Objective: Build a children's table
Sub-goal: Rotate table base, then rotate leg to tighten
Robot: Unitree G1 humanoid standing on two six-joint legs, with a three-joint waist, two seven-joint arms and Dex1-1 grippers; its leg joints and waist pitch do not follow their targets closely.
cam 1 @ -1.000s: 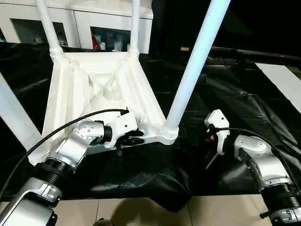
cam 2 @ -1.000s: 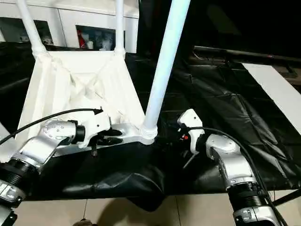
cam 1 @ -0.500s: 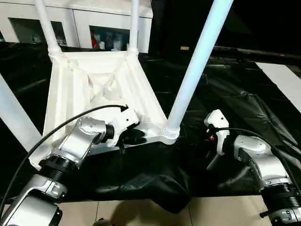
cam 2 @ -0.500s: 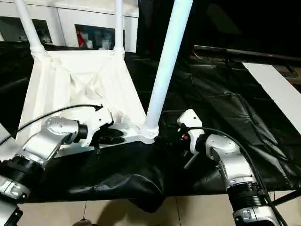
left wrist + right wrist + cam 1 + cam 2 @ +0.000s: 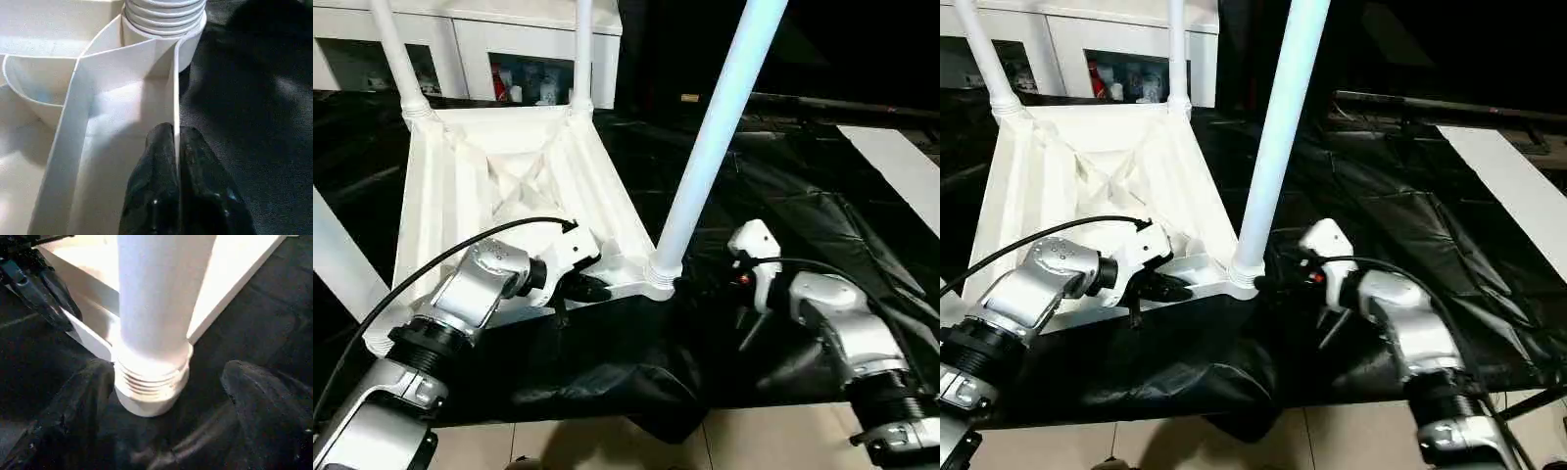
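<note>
Left eye view: the white plastic square table top (image 5: 499, 186) lies upside down on the black plastic sheet (image 5: 803, 215), ribbed underside up, with long white tapered tube legs standing in its corner sockets; the near right leg (image 5: 710, 147) rises tall.
Right eye view: the left gripper (image 5: 1170, 286) sits at the top's near edge; the right gripper (image 5: 1283, 279) hangs beside the near leg's socket; a flat white board (image 5: 1503, 181) lies far right.
Left wrist view: the black fingers (image 5: 156, 196) are pinched together on the thin white rim wall (image 5: 176, 98) of the top.
Right wrist view: fingers (image 5: 73, 416) stand wide apart on either side of the ribbed socket (image 5: 149, 382), gripping nothing.
</note>
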